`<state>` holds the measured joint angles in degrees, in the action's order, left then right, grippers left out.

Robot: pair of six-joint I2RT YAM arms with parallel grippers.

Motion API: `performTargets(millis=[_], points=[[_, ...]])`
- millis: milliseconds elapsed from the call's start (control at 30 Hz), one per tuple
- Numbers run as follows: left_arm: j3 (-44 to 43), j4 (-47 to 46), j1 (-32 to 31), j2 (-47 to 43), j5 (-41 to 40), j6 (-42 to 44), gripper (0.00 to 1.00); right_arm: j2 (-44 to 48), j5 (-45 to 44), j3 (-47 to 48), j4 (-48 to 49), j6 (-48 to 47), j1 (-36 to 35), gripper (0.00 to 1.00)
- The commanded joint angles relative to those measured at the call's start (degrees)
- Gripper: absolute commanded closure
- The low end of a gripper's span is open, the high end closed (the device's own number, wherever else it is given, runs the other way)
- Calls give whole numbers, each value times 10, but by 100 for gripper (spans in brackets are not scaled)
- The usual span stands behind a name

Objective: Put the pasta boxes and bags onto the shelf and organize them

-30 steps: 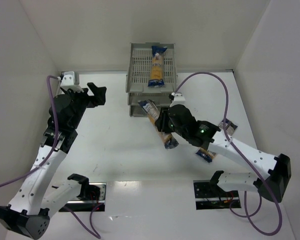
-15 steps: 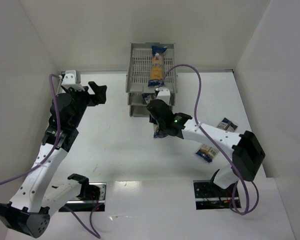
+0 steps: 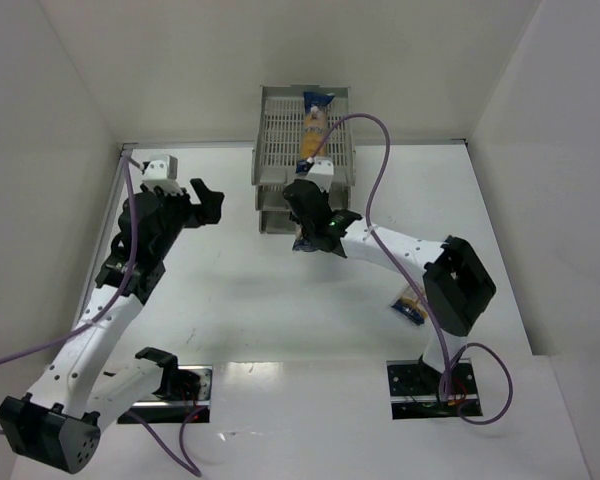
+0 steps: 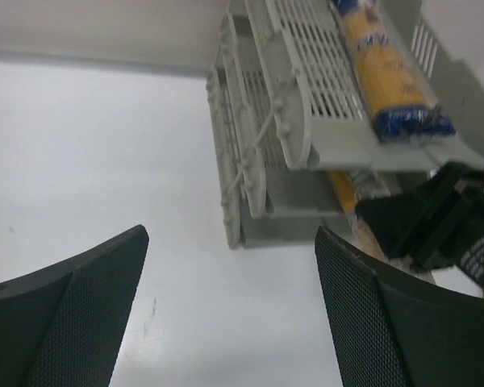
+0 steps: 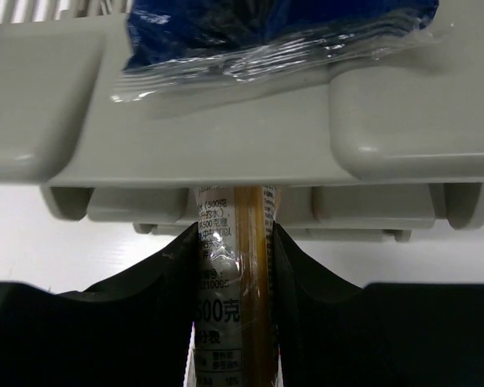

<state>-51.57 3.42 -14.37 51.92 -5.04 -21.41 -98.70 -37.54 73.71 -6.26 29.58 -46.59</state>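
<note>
The grey three-tier shelf [image 3: 280,130] stands at the back centre. One pasta packet [image 3: 315,125] lies on its top tray. My right gripper [image 3: 312,210] is shut on a second packet [image 5: 235,306] at the shelf's front. The packet's far end reaches under the top tray into a lower tier; I cannot tell which. Its blue near end [image 3: 305,243] sticks out behind the gripper. A third packet [image 3: 410,308] lies on the table at the right, partly hidden by the right arm. My left gripper [image 3: 205,200] is open and empty, left of the shelf.
In the left wrist view the shelf [image 4: 258,153] shows from its left front, with the top packet [image 4: 383,72] and the right gripper [image 4: 436,226] beside it. The top tray's front rim [image 5: 226,105] hangs just above the held packet. White walls enclose the table.
The right arm has carried its packet further in toward the shelf and slid its far end under the top tray. The left gripper has shifted slightly right.
</note>
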Motion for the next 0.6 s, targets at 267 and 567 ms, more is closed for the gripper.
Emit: performTargets(millis=[267, 567], points=[[56, -38, 3, 54, 195, 2, 8, -36, -59, 67, 112, 54, 11, 90], [104, -50, -65, 140, 273, 61, 8, -52, -40, 73, 112, 71, 28, 68]])
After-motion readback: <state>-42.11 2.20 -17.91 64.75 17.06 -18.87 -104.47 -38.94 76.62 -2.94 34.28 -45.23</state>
